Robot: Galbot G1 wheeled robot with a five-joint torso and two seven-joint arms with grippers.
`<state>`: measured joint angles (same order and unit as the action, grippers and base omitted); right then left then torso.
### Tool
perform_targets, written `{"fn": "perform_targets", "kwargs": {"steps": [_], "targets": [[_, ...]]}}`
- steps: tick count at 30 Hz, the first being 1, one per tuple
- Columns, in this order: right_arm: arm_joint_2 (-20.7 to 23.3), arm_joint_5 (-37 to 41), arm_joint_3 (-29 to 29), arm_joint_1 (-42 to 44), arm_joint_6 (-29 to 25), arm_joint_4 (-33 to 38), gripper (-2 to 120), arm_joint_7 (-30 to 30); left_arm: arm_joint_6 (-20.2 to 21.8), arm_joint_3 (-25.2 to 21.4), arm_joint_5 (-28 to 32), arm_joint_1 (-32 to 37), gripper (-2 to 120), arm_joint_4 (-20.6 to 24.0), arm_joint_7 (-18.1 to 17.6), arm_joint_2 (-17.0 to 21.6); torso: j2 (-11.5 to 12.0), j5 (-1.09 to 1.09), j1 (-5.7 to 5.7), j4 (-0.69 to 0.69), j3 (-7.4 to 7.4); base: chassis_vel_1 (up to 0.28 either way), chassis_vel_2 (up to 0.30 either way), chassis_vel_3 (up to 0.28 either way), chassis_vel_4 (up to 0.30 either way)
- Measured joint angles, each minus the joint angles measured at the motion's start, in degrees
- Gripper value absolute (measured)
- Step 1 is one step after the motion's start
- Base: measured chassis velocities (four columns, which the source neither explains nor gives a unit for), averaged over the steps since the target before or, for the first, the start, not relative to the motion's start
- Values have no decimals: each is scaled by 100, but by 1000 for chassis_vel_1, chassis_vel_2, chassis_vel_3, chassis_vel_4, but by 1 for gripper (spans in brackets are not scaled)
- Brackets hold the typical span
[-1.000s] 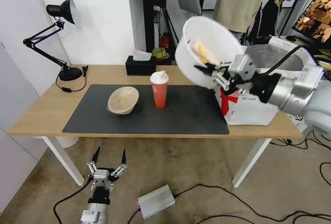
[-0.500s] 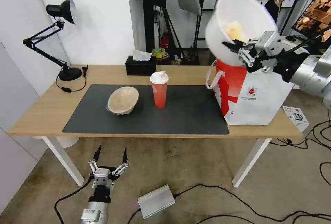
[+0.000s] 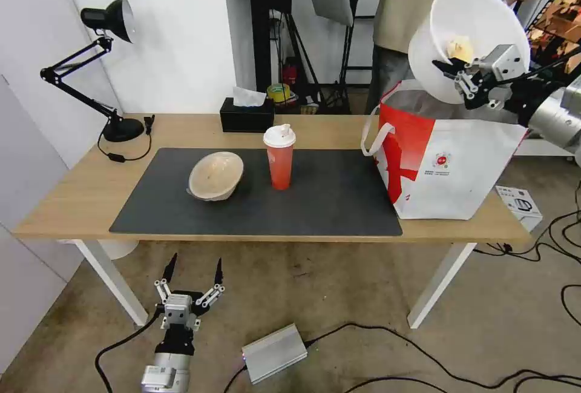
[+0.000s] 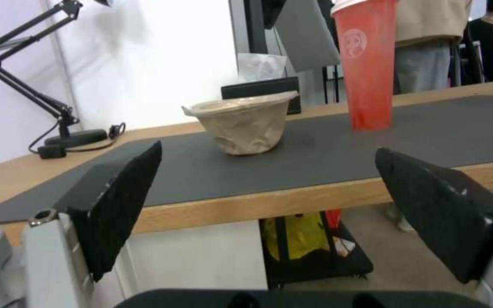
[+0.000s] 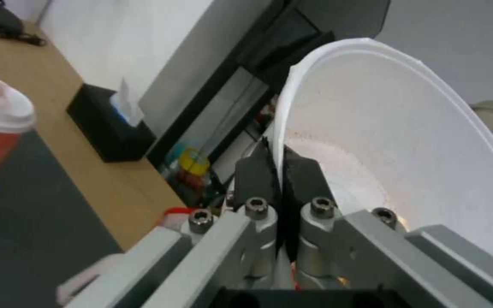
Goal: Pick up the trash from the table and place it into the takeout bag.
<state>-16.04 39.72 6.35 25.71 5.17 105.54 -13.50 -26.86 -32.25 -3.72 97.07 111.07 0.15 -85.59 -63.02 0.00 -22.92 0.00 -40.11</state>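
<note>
My right gripper [image 3: 449, 66] is shut on the rim of the large white bowl [image 3: 478, 23], holding it tilted in the air above the open red-and-white takeout bag [image 3: 448, 157] at the table's right end. In the right wrist view the fingers [image 5: 255, 171] pinch the white bowl [image 5: 406, 141] wall. A beige bowl [image 3: 216, 175] and a red cup [image 3: 279, 157] with a white lid stand on the dark mat [image 3: 315, 199]. My left gripper [image 3: 192, 272] hangs open below the table's front edge; its wrist view shows the beige bowl [image 4: 244, 124] and red cup [image 4: 367, 64].
A black tissue box [image 3: 247, 115] sits at the table's back edge and a black desk lamp [image 3: 103, 66] at the back left. A silver box [image 3: 275, 353] and cables lie on the floor. People stand behind the bag.
My right gripper has carried the white bowl up and to the right, from in front of the bag to above its opening. The left arm has not moved.
</note>
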Motion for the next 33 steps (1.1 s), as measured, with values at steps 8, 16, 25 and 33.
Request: {"fn": "perform_targets", "kwargs": {"steps": [8, 16, 25, 33], "targets": [[-58, -122, -52, -80, -88, -375, 0, -82, 0, 30, 33, -80, 100, -48, 7, 38, 0, 0, 0, -1, 0, 0, 0, 0, 0], [-240, -313, -186, -167, -243, -974, 0, -150, -3, 45, 42, -67, 100, -93, 11, 89, 0, 0, 0, -1, 0, 0, 0, 0, 0], [-565, -605, -303, -237, -324, -1439, 0, -183, -24, 52, 44, -50, 100, -137, 20, 139, 0, 0, 0, 0, 0, 0, 0, 0, 0], [-827, -868, -356, -281, -425, -1748, 0, -198, -23, 52, 76, -46, 100, -140, 21, 198, 0, 0, 0, -1, 0, 0, 0, 0, 0]]}}
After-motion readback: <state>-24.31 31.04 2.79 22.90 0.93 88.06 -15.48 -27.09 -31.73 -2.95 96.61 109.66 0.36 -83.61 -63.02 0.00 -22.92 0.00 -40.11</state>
